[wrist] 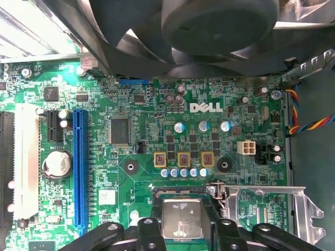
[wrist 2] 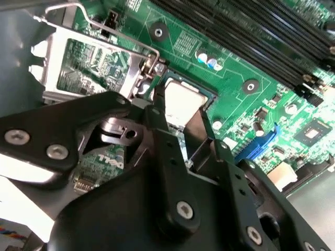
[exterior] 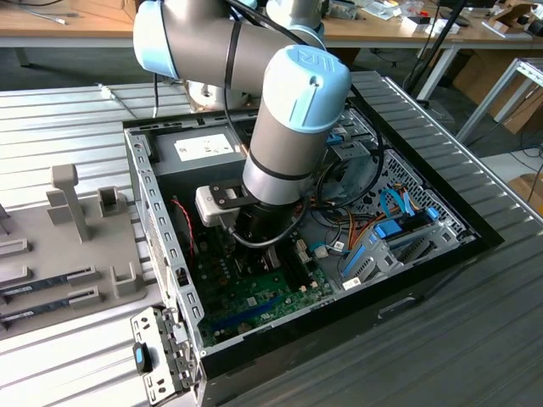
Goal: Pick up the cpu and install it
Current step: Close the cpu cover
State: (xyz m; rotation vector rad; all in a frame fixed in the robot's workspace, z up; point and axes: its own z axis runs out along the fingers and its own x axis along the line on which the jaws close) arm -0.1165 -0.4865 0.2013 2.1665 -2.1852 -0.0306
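We see the cpu's [wrist: 182, 218] dull silvery metal lid, the glossy green board [wrist: 157, 130], the matt black plastic gripper [wrist 2: 175, 123] and the ribbed metal table [exterior: 68, 119].

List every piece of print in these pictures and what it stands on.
White logo on the motherboard, first wrist view: a brand name, left unquoted.
Label on the power supply, exterior view: too small to read.
Marks on the cpu: too faint to read.
Lettering by the coin battery: too small to read.
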